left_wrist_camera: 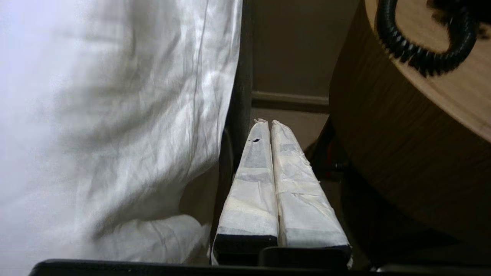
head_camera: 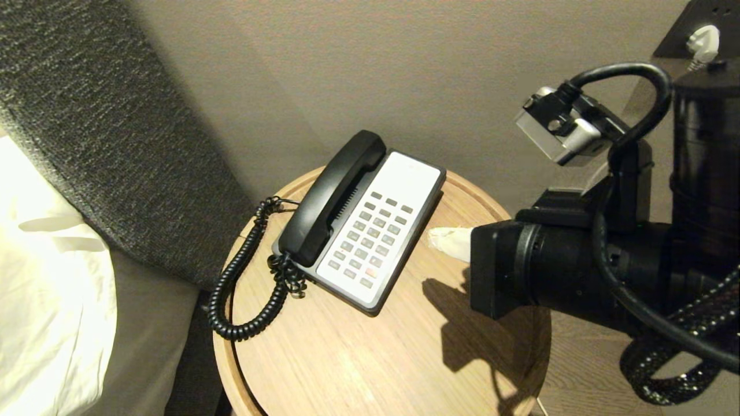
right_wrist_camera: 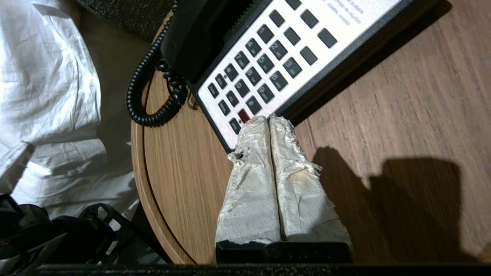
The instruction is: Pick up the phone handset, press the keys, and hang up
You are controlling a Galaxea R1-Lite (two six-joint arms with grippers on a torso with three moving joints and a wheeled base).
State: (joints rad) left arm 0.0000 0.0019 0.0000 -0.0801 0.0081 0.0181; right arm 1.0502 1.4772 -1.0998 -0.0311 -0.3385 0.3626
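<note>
The black phone handset (head_camera: 332,196) lies in its cradle on the left side of the black-and-white phone base (head_camera: 404,185). Its coiled cord (head_camera: 237,283) loops over the left rim of the round wooden table (head_camera: 358,358). Grey keys (head_camera: 370,237) fill the base's white face. My right gripper (head_camera: 451,241) is shut and empty, hovering over the table just right of the base. In the right wrist view the right gripper (right_wrist_camera: 268,119) points at the base's near edge beside a red key (right_wrist_camera: 243,115). My left gripper (left_wrist_camera: 267,123) is shut and empty, low beside the table's side wall (left_wrist_camera: 402,153).
A bed with white sheets (head_camera: 52,277) and a grey upholstered headboard (head_camera: 115,133) stands close to the table's left. The wall (head_camera: 433,69) runs behind the table. My right arm (head_camera: 607,266) reaches over the table's right edge.
</note>
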